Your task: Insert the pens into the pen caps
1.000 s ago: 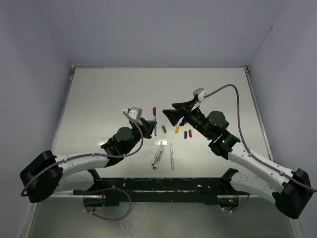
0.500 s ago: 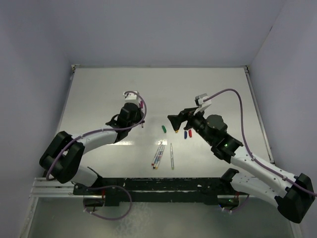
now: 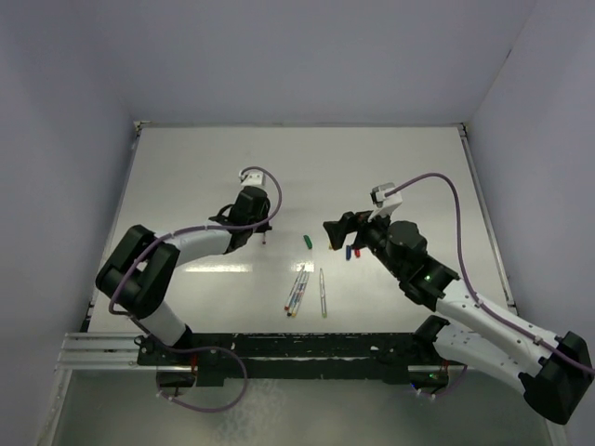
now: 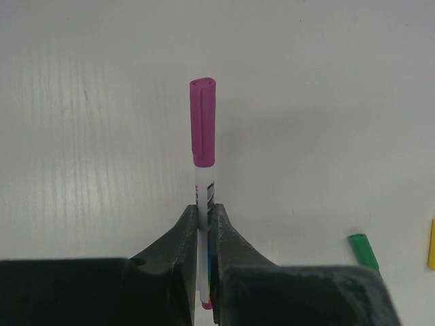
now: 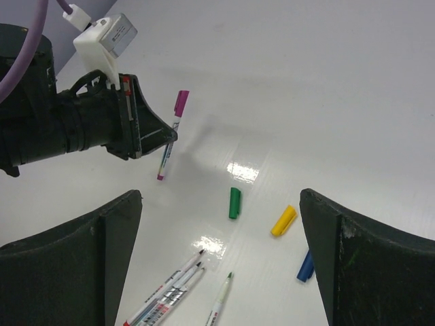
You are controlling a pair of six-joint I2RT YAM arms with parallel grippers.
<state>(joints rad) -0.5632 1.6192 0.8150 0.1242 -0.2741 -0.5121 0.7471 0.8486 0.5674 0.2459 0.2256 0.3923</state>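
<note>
My left gripper (image 4: 206, 219) is shut on a white pen (image 4: 205, 187) that wears the purple cap (image 4: 202, 122), and holds it above the table. The right wrist view shows this gripper (image 5: 170, 138) and pen (image 5: 168, 155) at the upper left. My right gripper (image 5: 221, 261) is open and empty above the loose caps: green (image 5: 234, 202), yellow (image 5: 284, 221) and blue (image 5: 305, 267). The red cap (image 3: 357, 249) shows only from the top. Three uncapped pens (image 5: 166, 292) lie together, with a green-tipped pen (image 5: 221, 302) beside them.
The white table (image 3: 186, 167) is walled at the back and both sides. The loose pens (image 3: 297, 290) lie near the front rail (image 3: 279, 346), between the two arms. The green cap (image 3: 307, 241) sits between the two grippers.
My left gripper has swung left and back with the purple-capped pen still in it. My right gripper has pulled away from it and now sits lower, over the loose caps.
</note>
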